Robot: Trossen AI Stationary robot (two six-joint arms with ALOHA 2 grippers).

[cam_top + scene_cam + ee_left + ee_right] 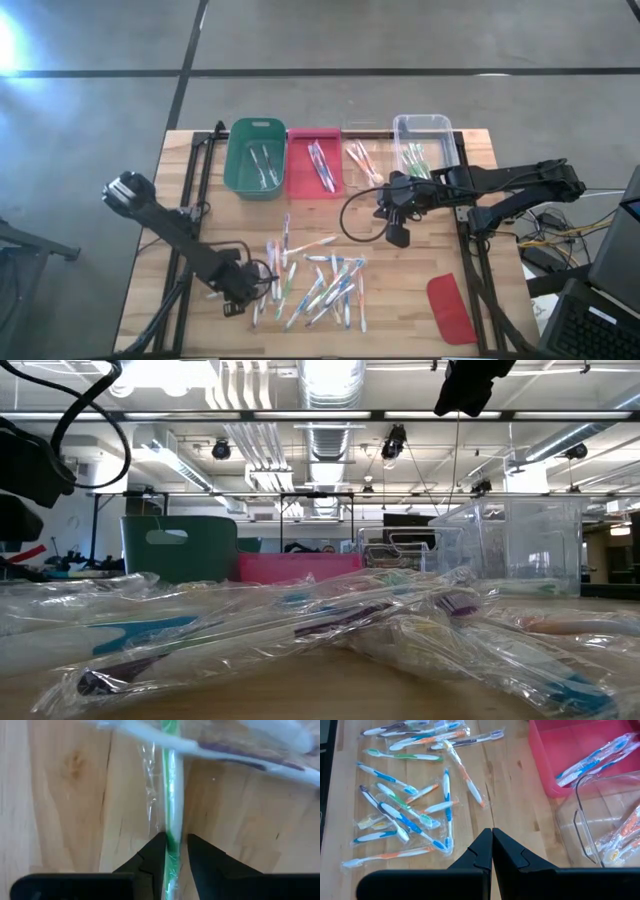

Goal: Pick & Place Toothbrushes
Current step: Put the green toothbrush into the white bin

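Observation:
Several wrapped toothbrushes lie scattered on the wooden table near its front edge. My left gripper points down at the pile's left side. It is open, with its fingers on either side of a green-and-white toothbrush. That toothbrush lies flat on the table, and another toothbrush crosses over its far end. My right gripper hangs shut above the table, between the pile and the bins, and holds nothing. My left gripper comes from above, pointing down, with one finger on each long side of the toothbrush's handle. The fingers lie across the handle. I cannot tell whether they touch the wrapper. The toothbrush lies on the table.
Along the far edge stand a green bin, a pink tray, a low clear tray and a clear bin, each with some toothbrushes inside. A flat red lid lies at the near right. Black cables run near the right arm.

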